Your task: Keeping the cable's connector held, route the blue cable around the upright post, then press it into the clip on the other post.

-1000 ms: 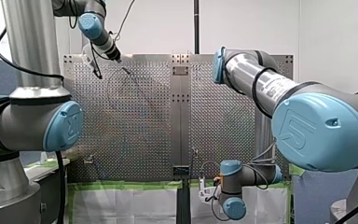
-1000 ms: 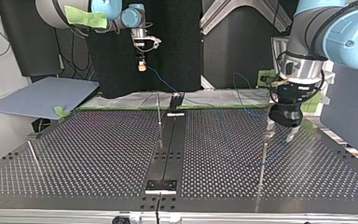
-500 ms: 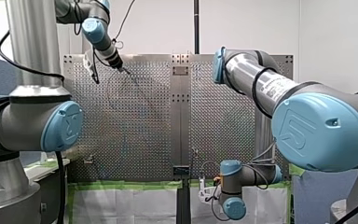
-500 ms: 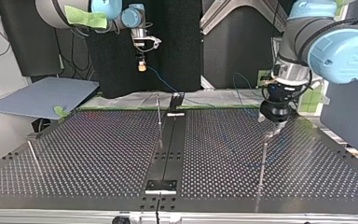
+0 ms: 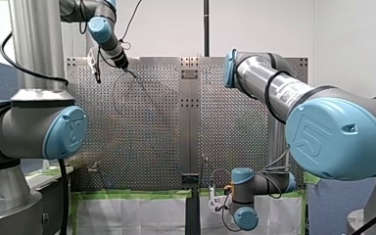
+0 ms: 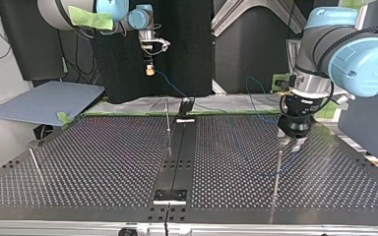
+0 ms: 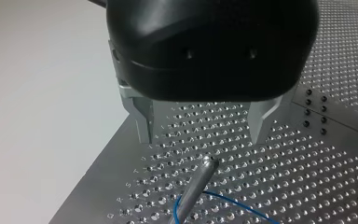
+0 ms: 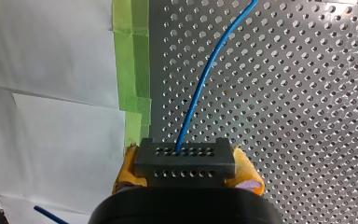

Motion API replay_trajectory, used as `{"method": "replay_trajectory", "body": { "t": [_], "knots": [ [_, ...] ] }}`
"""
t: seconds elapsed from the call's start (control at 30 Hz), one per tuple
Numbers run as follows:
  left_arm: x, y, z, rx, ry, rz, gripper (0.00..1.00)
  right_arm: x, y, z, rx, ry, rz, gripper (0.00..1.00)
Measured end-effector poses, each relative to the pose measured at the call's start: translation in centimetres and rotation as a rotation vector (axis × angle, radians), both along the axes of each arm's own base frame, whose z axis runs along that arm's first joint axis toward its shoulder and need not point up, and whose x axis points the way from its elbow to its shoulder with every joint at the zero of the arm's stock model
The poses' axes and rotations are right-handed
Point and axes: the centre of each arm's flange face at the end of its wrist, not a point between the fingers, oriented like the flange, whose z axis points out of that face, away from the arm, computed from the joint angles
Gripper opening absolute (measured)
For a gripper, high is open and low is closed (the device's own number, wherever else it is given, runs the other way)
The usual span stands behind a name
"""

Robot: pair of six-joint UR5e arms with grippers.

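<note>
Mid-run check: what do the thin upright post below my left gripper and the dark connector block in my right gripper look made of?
Thin round upright post: likely bare metal, satin silver with a bright highlight at its tip. Dark grey rectangular connector block: probably moulded plastic, matte, without glints, with neat rows of small holes.
</note>
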Motion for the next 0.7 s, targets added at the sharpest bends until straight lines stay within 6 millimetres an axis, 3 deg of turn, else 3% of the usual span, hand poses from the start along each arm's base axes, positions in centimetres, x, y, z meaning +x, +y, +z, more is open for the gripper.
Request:
{"method": "replay_trajectory", "body": {
  "t": [0.7],
  "knots": [
    [0.08,0.22,0.02,0.18,-0.007,-0.022,1.0,0.04,0.02,-0.01,0.001,-0.001,0.004,0.0]
  ]
}}
